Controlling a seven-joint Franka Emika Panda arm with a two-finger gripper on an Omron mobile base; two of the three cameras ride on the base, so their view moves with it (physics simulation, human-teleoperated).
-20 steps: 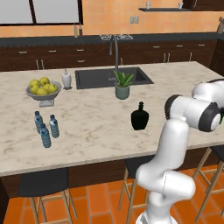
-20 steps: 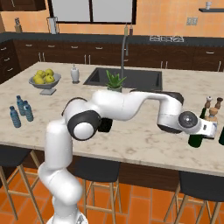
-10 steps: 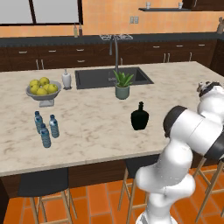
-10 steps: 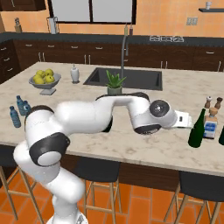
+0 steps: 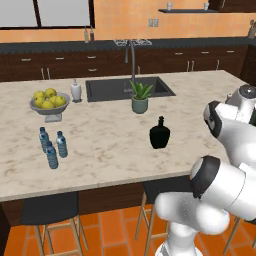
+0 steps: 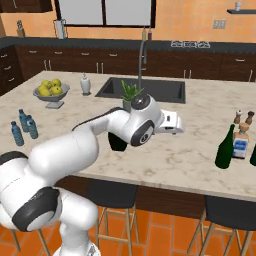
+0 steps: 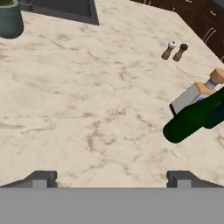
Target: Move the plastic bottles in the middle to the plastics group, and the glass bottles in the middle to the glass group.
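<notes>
A: Arm has swung back from the glass group toward mid-island; gripper (image 7: 112, 177) fingers spread wide, empty.

B: Black flask (image 5: 159, 134) stands mid-counter. Likely heavy, slick, breakable; take the narrow neck.

A: What differs in the arm's pose? 
B: In the right base view the gripper (image 6: 176, 125) has drawn back from the green bottle (image 6: 225, 147) at the counter's right end and now sits over open marble near the counter (image 6: 200, 160) middle, with the wrist and forearm in front of the black flask (image 6: 118, 144).

A: And the left base view? 
B: The white links have swung lower and closer to the camera, filling the lower right.

A: The jaws? 
B: Spread wide, a touch wider than before, holding nothing.
</notes>
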